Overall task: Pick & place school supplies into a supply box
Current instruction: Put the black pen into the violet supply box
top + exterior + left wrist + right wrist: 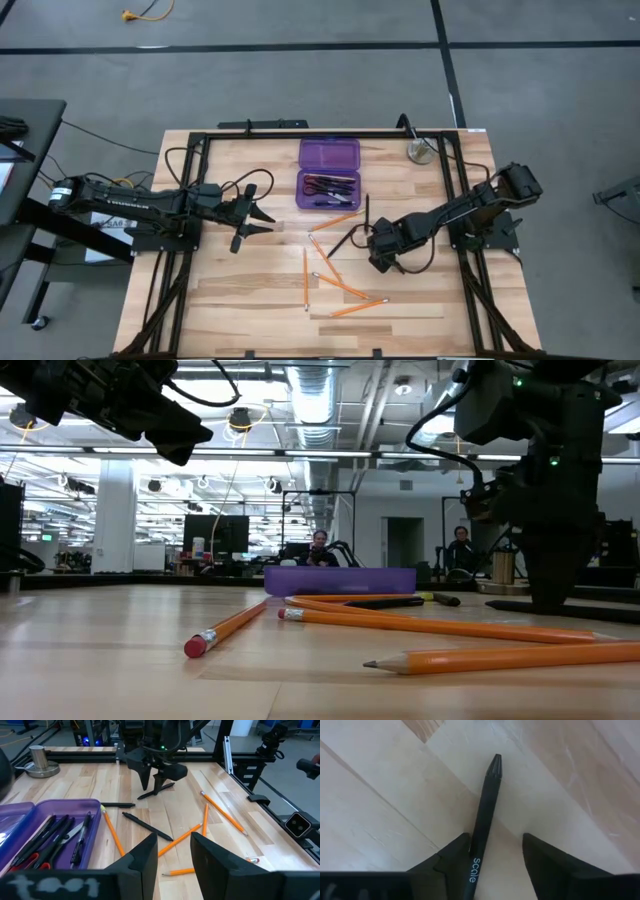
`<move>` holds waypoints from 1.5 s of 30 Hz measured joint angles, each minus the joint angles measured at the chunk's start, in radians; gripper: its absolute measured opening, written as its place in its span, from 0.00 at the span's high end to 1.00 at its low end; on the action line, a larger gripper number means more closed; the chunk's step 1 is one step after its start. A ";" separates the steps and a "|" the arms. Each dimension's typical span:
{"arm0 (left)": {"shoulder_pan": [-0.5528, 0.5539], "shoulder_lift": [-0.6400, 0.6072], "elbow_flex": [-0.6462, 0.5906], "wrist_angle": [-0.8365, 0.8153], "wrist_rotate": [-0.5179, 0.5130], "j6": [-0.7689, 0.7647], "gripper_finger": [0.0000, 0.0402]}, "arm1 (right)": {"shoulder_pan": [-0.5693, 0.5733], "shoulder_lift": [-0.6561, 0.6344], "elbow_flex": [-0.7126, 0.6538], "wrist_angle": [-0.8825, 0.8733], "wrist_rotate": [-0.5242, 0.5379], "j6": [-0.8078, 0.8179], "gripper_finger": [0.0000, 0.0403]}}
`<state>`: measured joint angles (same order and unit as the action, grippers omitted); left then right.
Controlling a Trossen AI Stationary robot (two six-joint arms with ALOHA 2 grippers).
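high view: straight down from above, far enough back to fit the whole wooden table (250,300), both arms and a strip of grey floor.
low view: sits right at tabletop level, looking flat across the boards into the room behind; the orange pencils (440,625) are super close to the lens.
left wrist view: rides the left arm, looks across the table toward the other arm, medium range.
right wrist view: basically nose down on the wood, very close, a black pen (485,815) fills the middle.
shared: the purple supply box (329,172) shows in the high, low and left wrist views; that pen shows in the high view and both wrist views.
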<state>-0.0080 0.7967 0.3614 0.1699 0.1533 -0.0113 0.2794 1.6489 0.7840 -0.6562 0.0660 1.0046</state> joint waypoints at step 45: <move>0.000 0.000 0.000 0.002 -0.002 0.009 0.74 | -0.424 0.112 0.706 -0.280 0.162 -0.763 1.00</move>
<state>-0.0082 0.7966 0.3614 0.1715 0.1509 -0.0021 -0.1449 1.7612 1.4901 -0.9366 0.2279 0.2417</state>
